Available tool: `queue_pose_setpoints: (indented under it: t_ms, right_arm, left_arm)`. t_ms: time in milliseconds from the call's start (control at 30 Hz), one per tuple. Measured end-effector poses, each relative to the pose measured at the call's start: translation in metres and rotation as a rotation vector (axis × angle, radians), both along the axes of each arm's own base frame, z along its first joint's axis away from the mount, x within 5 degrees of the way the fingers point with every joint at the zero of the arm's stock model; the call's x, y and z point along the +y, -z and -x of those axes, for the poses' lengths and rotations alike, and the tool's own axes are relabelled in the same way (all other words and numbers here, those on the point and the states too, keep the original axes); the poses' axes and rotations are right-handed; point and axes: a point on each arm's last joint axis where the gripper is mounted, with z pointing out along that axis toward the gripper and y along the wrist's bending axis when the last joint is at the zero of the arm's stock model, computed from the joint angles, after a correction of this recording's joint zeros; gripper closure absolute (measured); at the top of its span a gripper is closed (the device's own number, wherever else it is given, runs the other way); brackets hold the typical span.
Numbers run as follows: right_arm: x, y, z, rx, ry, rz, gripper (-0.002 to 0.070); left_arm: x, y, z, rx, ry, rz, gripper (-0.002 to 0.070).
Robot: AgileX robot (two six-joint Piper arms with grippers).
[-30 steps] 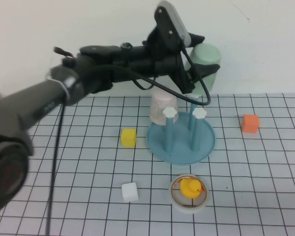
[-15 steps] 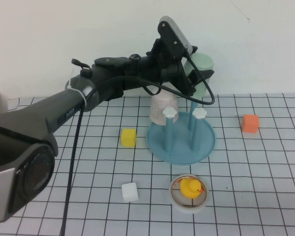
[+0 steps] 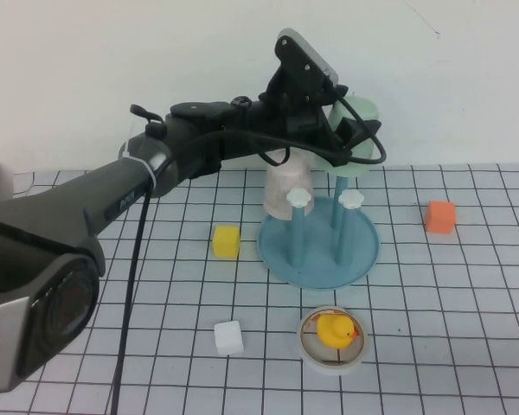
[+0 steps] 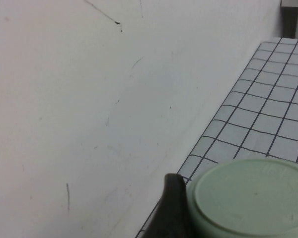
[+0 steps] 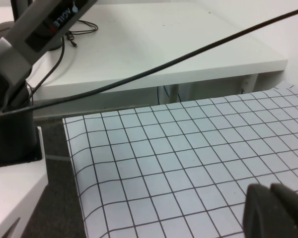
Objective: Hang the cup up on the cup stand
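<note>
1. We take this for a robotics lab bench: a white mat [image 3: 467,346] with a black grid covers the table.
2. A plain white wall [image 3: 156,60] stands at 12 o'clock.
3. Toy props lie about: coloured cubes [image 3: 226,241] and a yellow duck [image 3: 335,330].
4. The right wrist view shows a white desk [image 5: 154,44] with cables.

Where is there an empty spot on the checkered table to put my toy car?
Free: the stretch right of the cup stand, below the orange block; also left of the yellow block and white block. Crowded: the middle, where the left gripper holds the green cup over the stand, beside the pink cup and duck ring. The right gripper stays parked, shut.
</note>
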Motion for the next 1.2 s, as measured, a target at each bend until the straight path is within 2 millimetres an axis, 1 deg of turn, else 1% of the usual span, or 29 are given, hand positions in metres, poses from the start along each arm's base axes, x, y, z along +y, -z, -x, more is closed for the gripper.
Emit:
queue_pose_setpoints:
  t_ms: [100, 233, 333, 567, 633, 700, 767, 800, 833, 867, 933, 967, 1033, 1100, 1200]
  right_arm:
    - [0.0, 0.0, 0.001, 0.002, -0.011, -0.004, 0.0678]
    - [0.001, -0.001, 0.003, 0.009, -0.034, -0.014, 0.0678]
    - [0.002, -0.001, 0.004, 0.021, -0.037, -0.02, 0.0678]
    - [0.003, -0.002, 0.007, 0.032, -0.072, -0.034, 0.0678]
    - [0.003, -0.002, 0.007, 0.032, -0.072, -0.034, 0.0678]
    - [0.003, -0.002, 0.007, 0.032, -0.072, -0.034, 0.0678]
    - [0.003, -0.002, 0.006, 0.014, -0.067, -0.025, 0.0678]
    - [0.002, -0.001, 0.005, -0.003, -0.061, -0.015, 0.0678]
    - [0.002, -0.001, 0.003, -0.029, -0.05, -0.001, 0.0678]
    - [0.001, -0.001, 0.002, -0.052, -0.039, 0.014, 0.0678]
    - [-0.002, 0.0, -0.003, -0.125, 0.003, 0.063, 0.0678]
    - [-0.003, 0.0, -0.007, -0.164, 0.03, 0.088, 0.0678]
    - [-0.006, -0.005, -0.014, -0.229, 0.093, 0.128, 0.0678]
    - [-0.008, -0.014, -0.02, -0.278, 0.153, 0.147, 0.0678]
    - [-0.012, -0.034, -0.03, -0.312, 0.273, 0.14, 0.0678]
  left_arm:
    - [-0.002, 0.0, 0.0, 0.02, -0.017, 0.006, 0.0113]
    - [-0.006, 0.002, -0.001, 0.02, -0.077, -0.012, 0.0057]
    - [-0.011, 0.003, 0.0, 0.022, -0.11, -0.02, 0.0043]
    - [-0.014, 0.002, 0.003, 0.017, -0.086, -0.018, 0.0042]
    - [-0.015, -0.002, 0.005, 0.015, -0.056, -0.003, 0.0051]
    - [-0.014, -0.013, 0.008, 0.016, -0.046, 0.02, 0.0086]
    - [-0.011, -0.031, 0.012, 0.015, -0.052, 0.052, 0.0153]
    - [-0.009, -0.047, 0.016, -0.001, -0.052, 0.068, 0.02]
    - [-0.005, -0.059, 0.019, -0.021, -0.053, 0.068, 0.0265]
    - [-0.002, -0.073, 0.023, -0.045, -0.052, 0.067, 0.0312]
    - [0.007, -0.109, 0.036, -0.127, -0.048, 0.045, 0.0434]
    - [0.013, -0.128, 0.044, -0.174, -0.048, 0.035, 0.0482]
    - [0.024, -0.16, 0.061, -0.271, -0.045, -0.017, 0.0578]
    - [0.037, -0.194, 0.082, -0.379, -0.052, -0.078, 0.0634]
    - [0.056, -0.237, 0.113, -0.506, -0.082, -0.159, 0.0663]
